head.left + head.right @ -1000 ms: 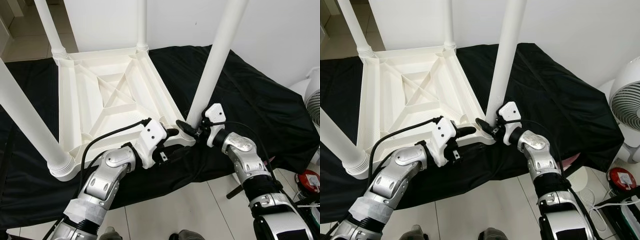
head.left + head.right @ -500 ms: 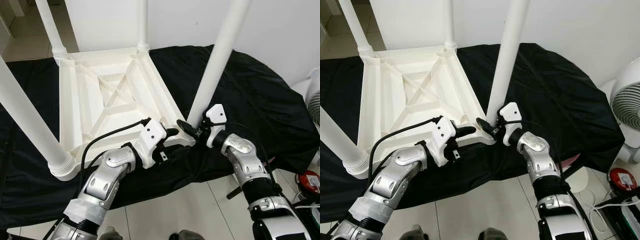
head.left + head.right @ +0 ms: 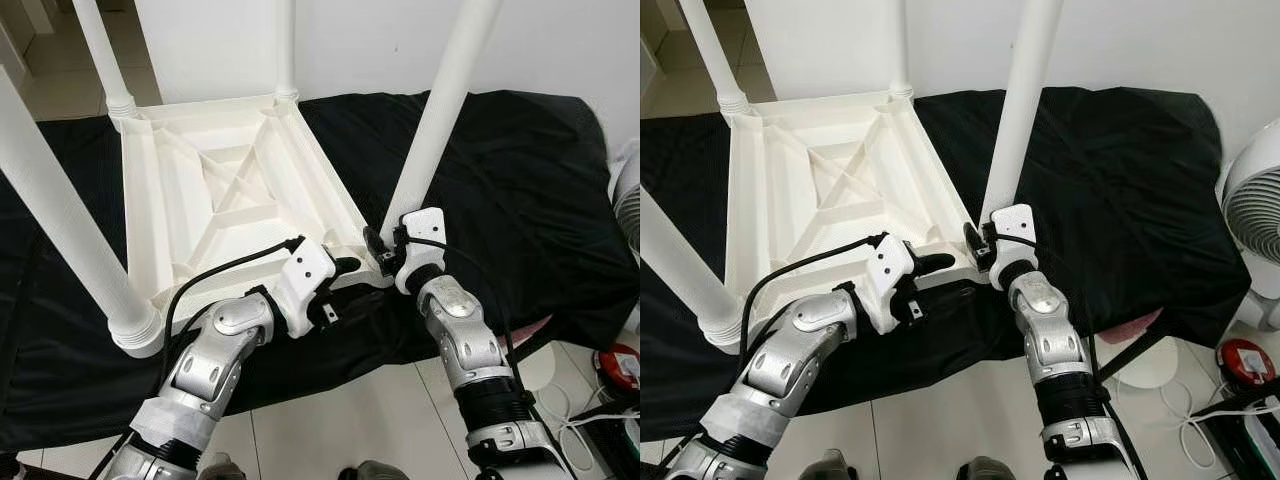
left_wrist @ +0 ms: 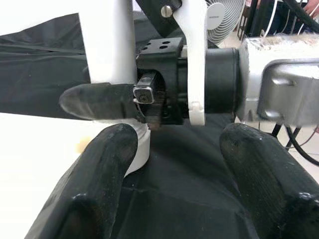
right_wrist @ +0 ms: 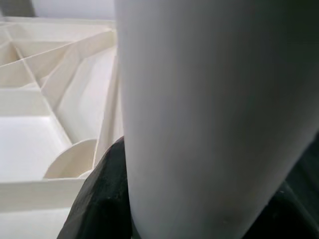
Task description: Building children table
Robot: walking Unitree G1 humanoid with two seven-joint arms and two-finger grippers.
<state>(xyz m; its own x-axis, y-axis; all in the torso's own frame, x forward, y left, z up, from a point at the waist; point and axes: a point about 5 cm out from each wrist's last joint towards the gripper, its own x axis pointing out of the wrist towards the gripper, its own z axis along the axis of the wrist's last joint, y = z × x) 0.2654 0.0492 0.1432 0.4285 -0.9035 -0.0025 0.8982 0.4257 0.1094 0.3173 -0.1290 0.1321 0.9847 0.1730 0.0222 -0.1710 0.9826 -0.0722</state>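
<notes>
Two grippers meet: right gripper point(image 3: 378, 252) pinches the table leg point(image 3: 437, 108); left gripper point(image 3: 345, 266) spread beside it.

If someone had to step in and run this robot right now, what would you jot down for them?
Right gripper: closed around the base of the near-right leg, at the tabletop's corner.
Left gripper: open, resting at the near edge of the upside-down tabletop, holding nothing.
The table lies upside down on a black cloth.
Done: four legs stand in their corners.
Left: the near-right leg leans, so it may still need seating; then turn the table upright.
</notes>
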